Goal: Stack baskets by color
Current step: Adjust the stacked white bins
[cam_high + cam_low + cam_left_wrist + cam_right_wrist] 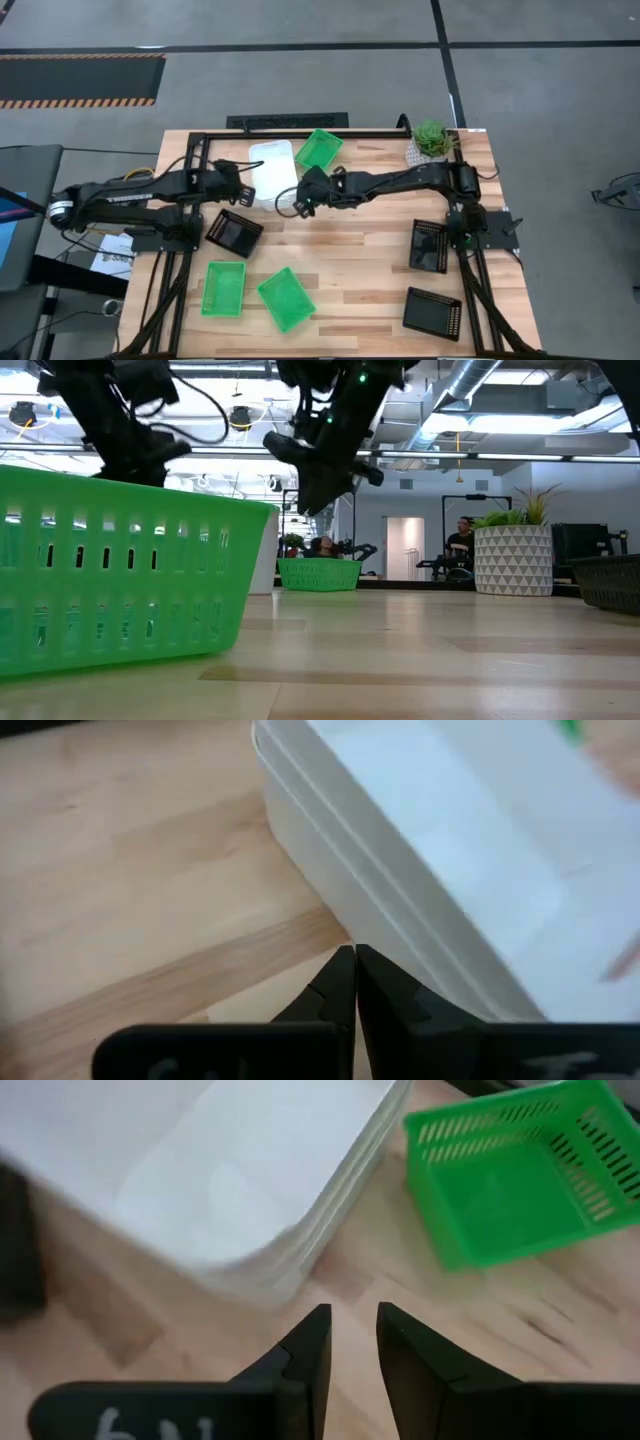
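A stack of white baskets (272, 170) rests bottom-down on the table's far middle. It also fills much of the left wrist view (420, 870) and the right wrist view (220, 1180). My left gripper (242, 183) (355, 970) is shut and empty, raised just off the stack's left side. My right gripper (303, 197) (352, 1330) is open above the table, at the stack's near right corner, with nothing between its fingers. One green basket (320, 148) (520, 1170) sits to the right of the stack. Two more green baskets (223, 288) (286, 298) lie near the front left.
Black baskets lie at the left middle (234, 232), the right middle (430, 245) and the front right (433, 312). A potted plant (432, 138) stands at the far right corner. A black frame rail (290, 132) runs along the far edge. Bare wood lies in the table's middle (350, 250).
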Controlling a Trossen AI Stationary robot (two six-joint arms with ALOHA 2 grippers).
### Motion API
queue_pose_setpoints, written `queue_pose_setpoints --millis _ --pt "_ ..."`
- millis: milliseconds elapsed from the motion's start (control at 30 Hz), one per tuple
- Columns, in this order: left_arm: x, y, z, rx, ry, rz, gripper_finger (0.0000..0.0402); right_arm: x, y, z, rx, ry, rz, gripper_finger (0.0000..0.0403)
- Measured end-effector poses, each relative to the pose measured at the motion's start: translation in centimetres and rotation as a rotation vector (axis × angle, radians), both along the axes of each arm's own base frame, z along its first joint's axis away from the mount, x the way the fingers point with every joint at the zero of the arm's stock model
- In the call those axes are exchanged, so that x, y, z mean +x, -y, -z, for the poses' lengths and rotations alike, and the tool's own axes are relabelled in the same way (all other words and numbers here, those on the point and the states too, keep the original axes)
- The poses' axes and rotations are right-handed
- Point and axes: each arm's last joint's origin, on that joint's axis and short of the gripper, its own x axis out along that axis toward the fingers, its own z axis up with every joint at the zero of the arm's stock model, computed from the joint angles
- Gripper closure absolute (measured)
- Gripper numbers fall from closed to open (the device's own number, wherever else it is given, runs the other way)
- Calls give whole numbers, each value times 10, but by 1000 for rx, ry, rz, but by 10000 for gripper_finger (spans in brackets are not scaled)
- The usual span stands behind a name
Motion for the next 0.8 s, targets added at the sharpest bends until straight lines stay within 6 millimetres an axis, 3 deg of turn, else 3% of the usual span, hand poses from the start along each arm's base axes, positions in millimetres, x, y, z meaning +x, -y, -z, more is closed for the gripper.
queue_pose_setpoints --millis 267,433,800 --pt "-16 11 -24 46 179 3 402 13 30 22 78 47 3 296" --pt "-24 16 -31 53 251 18 402 20 25 32 135 68 -53 296" --pt "-32 19 -36 56 294 31 402 26 3 27 109 99 -148 296"
